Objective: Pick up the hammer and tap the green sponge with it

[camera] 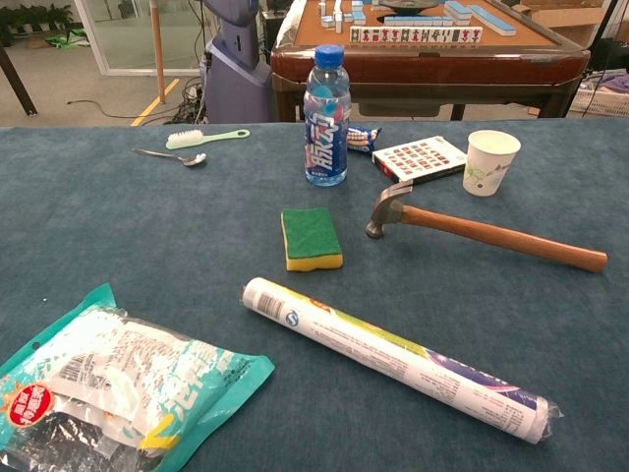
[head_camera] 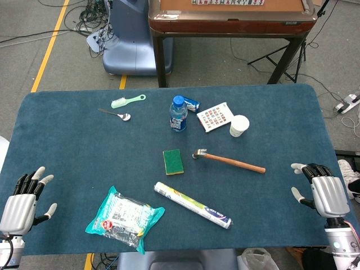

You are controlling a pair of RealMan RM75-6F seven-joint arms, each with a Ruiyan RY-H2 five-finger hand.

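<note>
A hammer (head_camera: 230, 162) (camera: 486, 232) with a metal head and a wooden handle lies flat near the middle of the blue table, its head toward the green sponge (head_camera: 173, 161) (camera: 311, 237). That sponge, green on top and yellow below, rests just left of the hammer head without touching it. My right hand (head_camera: 322, 191) hovers at the table's right front edge, fingers apart, holding nothing, well right of the handle's end. My left hand (head_camera: 25, 198) sits at the left front edge, also spread and holding nothing. Neither hand shows in the chest view.
A rolled packet (head_camera: 193, 205) (camera: 393, 356) lies in front of the sponge, a teal snack bag (head_camera: 125, 216) (camera: 108, 388) at front left. Behind stand a water bottle (head_camera: 178, 113) (camera: 326, 116), paper cup (head_camera: 238, 125) (camera: 489, 161), tile card (head_camera: 215, 116), spoon (head_camera: 115, 114) and brush (head_camera: 127, 101).
</note>
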